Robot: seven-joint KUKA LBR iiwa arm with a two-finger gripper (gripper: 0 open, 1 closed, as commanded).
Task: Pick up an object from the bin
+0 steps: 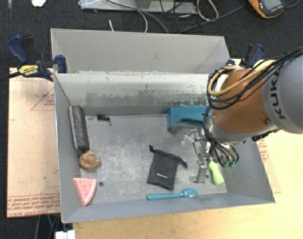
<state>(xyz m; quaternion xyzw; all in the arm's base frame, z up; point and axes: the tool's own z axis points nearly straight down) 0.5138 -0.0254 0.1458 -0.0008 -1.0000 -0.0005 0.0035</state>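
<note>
Just beside pincer (200,175), green rounded piece (216,175)

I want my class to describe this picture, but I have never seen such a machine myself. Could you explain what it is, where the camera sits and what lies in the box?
The big orange and grey shape on the right is a robot arm reaching into a grey metal bin. The one camera looks down from above, a little to one side. At the arm's tip is its pincer, low over the bin floor near the right front corner. Close to it lie a small green thing, a light blue spoon and a black pouch. A blue object lies by the back wall. On the left are a dark bar, a brown round lump and a pink wedge. I cannot see anything held in the pincer.
</note>
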